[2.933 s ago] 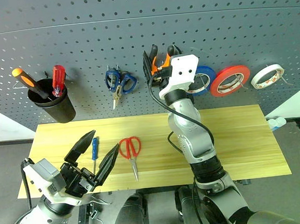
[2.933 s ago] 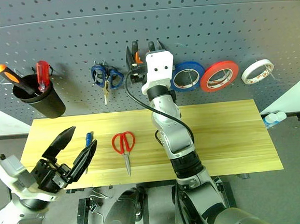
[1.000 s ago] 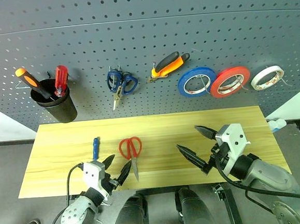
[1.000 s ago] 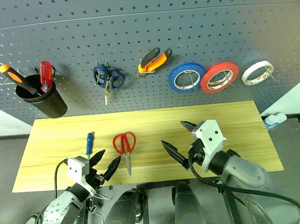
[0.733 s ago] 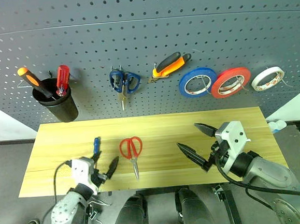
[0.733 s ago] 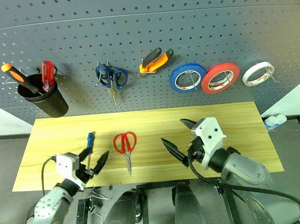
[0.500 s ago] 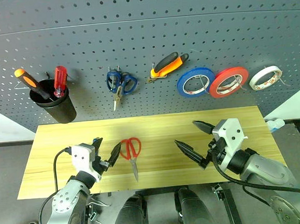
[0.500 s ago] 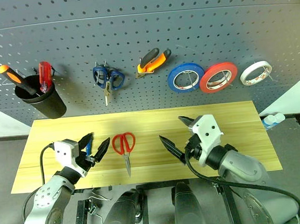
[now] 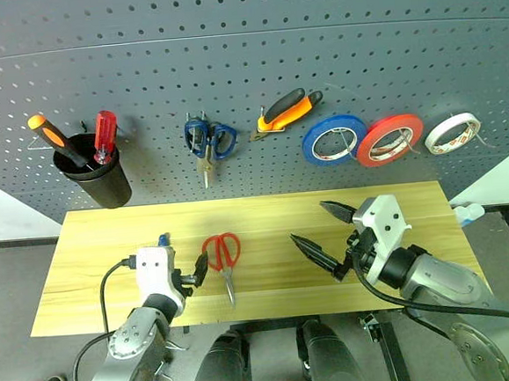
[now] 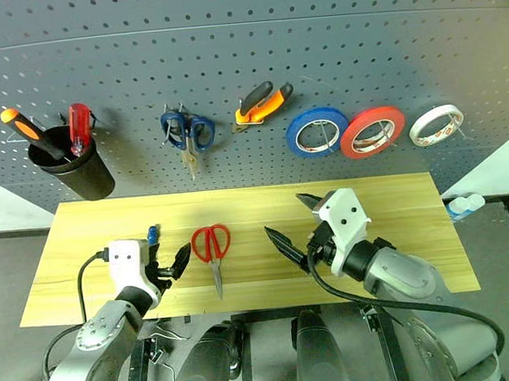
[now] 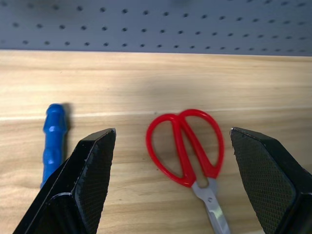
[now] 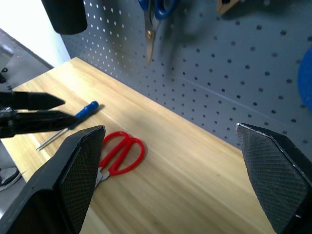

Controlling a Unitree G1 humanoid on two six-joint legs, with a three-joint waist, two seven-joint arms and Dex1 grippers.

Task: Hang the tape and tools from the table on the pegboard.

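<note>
1. Up on the pegboard [image 9: 245, 68], the white tape [image 9: 454, 131] hangs at the upper right of the frame, just beside the red roll [image 9: 391, 138] and the blue roll [image 9: 334, 139], and the pliers [image 9: 287, 111] with orange-and-black handles hang near the middle. Those two look done.
2. On the counter [image 9: 414, 204], two tools are left: the red-handled scissors [image 9: 223, 256] lie left of centre, blades toward the near edge, and the small blue screwdriver [image 11: 52, 138] lies just to their left, partly behind the left arm in the head views.
3. The left hand [image 11: 175, 190] hovers low at the lower left with its fingers spread wide and empty; the wrist view frames the red loops squarely between them, so the scissors look like the next pick.
4. The right hand [image 9: 324, 234] sits right of centre above the counter, also wide open and holding nothing.
5. The scissors look flat and thin, with closed steel blades and smooth plastic loops that should slip onto a hook.
6. Off task at the upper left: a black cup [image 9: 95, 177] holding bigger screwdrivers, and blue scissors [image 9: 207, 141] already hanging.
</note>
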